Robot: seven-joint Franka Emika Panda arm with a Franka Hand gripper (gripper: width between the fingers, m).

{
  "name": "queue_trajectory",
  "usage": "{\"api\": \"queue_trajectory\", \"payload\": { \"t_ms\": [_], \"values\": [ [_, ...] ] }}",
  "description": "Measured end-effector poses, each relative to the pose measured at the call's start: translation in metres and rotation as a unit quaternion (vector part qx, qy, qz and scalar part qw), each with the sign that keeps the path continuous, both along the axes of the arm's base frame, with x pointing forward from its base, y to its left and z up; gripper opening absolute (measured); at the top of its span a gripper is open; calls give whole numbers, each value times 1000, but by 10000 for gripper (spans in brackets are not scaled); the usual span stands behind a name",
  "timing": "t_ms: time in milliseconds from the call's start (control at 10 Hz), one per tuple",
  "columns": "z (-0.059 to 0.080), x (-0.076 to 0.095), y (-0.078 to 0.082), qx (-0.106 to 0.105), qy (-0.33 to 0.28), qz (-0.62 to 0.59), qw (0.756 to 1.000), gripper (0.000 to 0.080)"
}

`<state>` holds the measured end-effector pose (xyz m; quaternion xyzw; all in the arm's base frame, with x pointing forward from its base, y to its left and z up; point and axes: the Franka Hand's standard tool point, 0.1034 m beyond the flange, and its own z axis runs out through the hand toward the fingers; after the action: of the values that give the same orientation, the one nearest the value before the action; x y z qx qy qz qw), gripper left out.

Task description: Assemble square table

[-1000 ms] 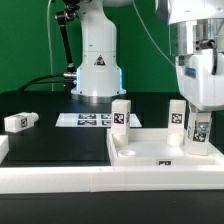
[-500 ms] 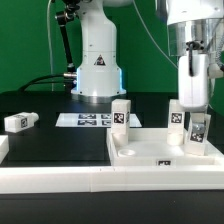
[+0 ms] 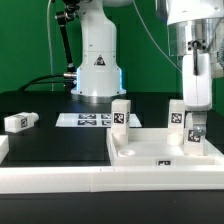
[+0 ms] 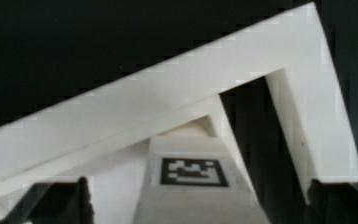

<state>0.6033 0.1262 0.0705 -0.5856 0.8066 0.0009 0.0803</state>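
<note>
The white square table top (image 3: 150, 147) lies at the front of the exterior view's right. Three white tagged legs stand upright on it: one at the far left corner (image 3: 121, 113), one at the far right (image 3: 176, 113) and one at the near right (image 3: 197, 131). My gripper (image 3: 195, 109) hangs just over that near right leg. In the wrist view the leg (image 4: 194, 172) stands between my dark fingers (image 4: 51, 203), with a gap showing beside it, so the jaws are open. The top's raised rim (image 4: 158, 92) runs behind it. A fourth leg (image 3: 20, 121) lies loose at the left.
The marker board (image 3: 88, 119) lies flat at mid table in front of the robot base (image 3: 98, 62). A long white rail (image 3: 70, 178) borders the front edge. Black cables hang at the back left.
My gripper has turned about its vertical axis above the near right leg, showing a narrower side now. That leg has shifted slightly to the left; the other legs and the table top have not moved.
</note>
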Motion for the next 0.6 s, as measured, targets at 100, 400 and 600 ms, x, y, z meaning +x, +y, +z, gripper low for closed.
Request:
{"api": "queue_trajectory", "payload": {
  "t_ms": [100, 400, 600],
  "values": [
    [0, 0, 0, -7, -5, 53, 999, 638],
    [0, 0, -1, -22, -16, 162, 986, 649],
    [-1, -3, 0, -32, -9, 254, 967, 649]
  ]
}}
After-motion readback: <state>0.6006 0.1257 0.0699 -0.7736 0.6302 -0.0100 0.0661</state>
